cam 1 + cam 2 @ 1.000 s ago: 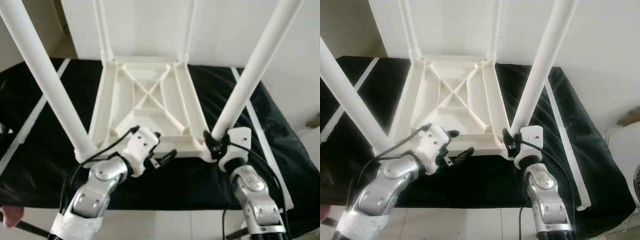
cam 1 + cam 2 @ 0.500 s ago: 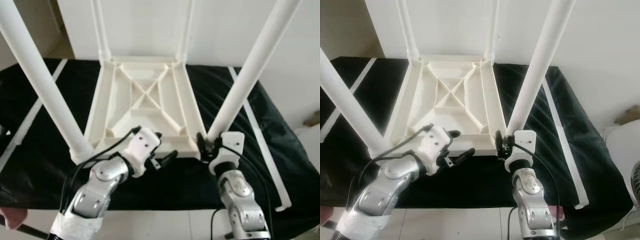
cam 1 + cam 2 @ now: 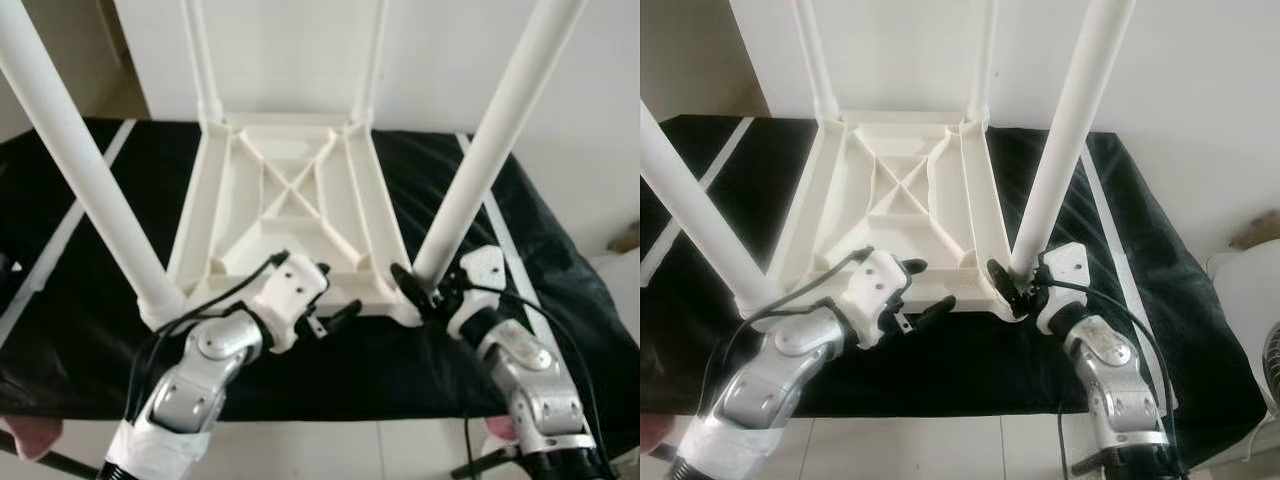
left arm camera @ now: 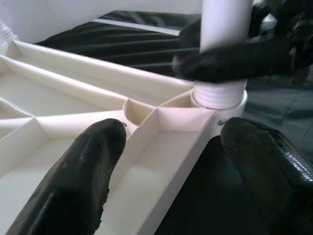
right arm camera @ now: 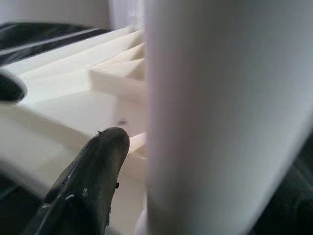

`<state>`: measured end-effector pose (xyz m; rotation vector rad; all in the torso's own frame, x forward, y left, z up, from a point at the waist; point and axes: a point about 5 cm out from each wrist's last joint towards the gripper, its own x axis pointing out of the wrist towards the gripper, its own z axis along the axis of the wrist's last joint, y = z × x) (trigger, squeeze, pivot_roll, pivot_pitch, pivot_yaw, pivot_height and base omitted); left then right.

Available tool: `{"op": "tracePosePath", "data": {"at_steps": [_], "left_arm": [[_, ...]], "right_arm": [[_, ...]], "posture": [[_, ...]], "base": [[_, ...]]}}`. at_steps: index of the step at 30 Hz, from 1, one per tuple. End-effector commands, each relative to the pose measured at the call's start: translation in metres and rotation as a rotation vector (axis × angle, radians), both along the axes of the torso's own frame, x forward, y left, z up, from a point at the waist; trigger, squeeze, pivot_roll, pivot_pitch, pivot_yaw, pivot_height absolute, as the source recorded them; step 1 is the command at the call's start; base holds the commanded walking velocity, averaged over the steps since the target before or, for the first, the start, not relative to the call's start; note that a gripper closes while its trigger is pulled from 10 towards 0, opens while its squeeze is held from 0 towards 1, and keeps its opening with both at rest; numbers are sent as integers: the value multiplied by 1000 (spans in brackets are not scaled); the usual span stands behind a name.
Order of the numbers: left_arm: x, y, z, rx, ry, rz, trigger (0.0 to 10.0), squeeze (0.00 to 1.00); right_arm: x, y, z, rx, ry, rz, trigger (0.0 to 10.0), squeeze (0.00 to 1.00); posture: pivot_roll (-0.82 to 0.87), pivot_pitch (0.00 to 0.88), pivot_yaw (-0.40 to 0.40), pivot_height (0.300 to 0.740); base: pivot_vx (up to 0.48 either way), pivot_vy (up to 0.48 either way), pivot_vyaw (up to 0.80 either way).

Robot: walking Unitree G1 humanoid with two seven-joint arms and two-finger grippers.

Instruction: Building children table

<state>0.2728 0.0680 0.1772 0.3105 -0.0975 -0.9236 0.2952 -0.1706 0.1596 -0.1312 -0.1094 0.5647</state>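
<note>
Two end effectors at unmarked white table (image 3: 290, 200): left end effector (image 3: 318, 300), right end effector (image 3: 425, 290).

No readable text, label, brand, number or sign on anything here.

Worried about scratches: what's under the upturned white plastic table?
The white plastic table lies top-down on a black cloth with white stripes. What lies beneath the cloth is covered.
</note>
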Motion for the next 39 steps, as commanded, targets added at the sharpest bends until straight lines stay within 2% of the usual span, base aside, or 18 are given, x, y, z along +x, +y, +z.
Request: {"op": "tracePosePath", "data": {"at_steps": [1, 5, 6, 7, 8, 9, 21, 22, 24, 25, 27, 30, 31, 32, 39], "left_arm": [[-1, -3, -4, 15, 6, -8, 10000, 0], [-2, -4, -4, 11, 6, -12, 10000, 0], [-2, -4, -4, 11, 6, -12, 10000, 0], [-3, -4, -4, 10, 6, -13, 10000, 0], [-3, -4, -5, 10, 6, -12, 10000, 0], [-3, -4, -5, 10, 6, -11, 10000, 0], [-5, -5, -7, 13, 5, -21, 10000, 0], [-5, -6, -7, 13, 7, -24, 10000, 0], [-5, -6, -8, 13, 8, -26, 10000, 0], [-6, -6, -8, 13, 9, -28, 10000, 0], [-6, -6, -8, 13, 9, -28, 10000, 0], [-7, -6, -9, 21, 11, -33, 10000, 0], [-8, -6, -10, 13, 19, -30, 10000, 0], [-8, -6, -10, 13, 19, -30, 10000, 0], [-13, -9, -11, 4, 30, -46, 10000, 0]], "right_arm": [[5, -6, -3, -28, 12, 20, 10000, 0], [8, -7, -6, -31, 25, 34, 10000, 0], [8, -8, -7, -42, 29, 41, 9490, 0], [9, -8, -9, -50, 32, 46, 9490, 0], [9, -9, -10, -49, 39, 55, 3922, 0], [10, -10, -11, -48, 42, 62, 0, 0], [9, -14, -15, -8, 51, 36, 0, 0], [8, -14, -15, -3, 50, -1, 3686, 0], [8, -15, -15, -1, 49, -25, 3686, 0], [7, -15, -16, 7, 54, -60, 10000, 0], [7, -15, -16, 7, 54, -60, 10000, 0], [-1, -5, -13, 71, 34, -139, 10000, 0], [-5, -1, -15, 75, 31, -193, 10000, 0], [-5, -1, -15, 75, 31, -193, 10000, 0], [-17, 7, -28, 94, 66, -512, 10000, 0]], "posture": [[-84, 91, -4, 740], [-80, 91, -8, 740], [-77, 89, -9, 740], [-76, 89, -10, 740], [-73, 89, -15, 740], [-73, 89, -15, 740], [-79, 77, -21, 740], [-81, 77, -22, 740], [-81, 77, -22, 740], [-83, 81, -23, 740], [-83, 81, -23, 740], [-82, 91, -24, 740], [-89, 96, -23, 740], [-89, 96, -23, 740], [-93, 106, -28, 740]], "base": [[0, 0, 0], [0, 0, 0], [0, 0, 0], [0, 0, 0], [0, 0, 0], [0, 0, 0], [0, 0, 0], [0, 0, 0], [0, 0, 0], [0, 0, 0], [0, 0, 0], [0, 0, 0], [0, 0, 0], [0, 0, 0], [0, 0, 0]]}}
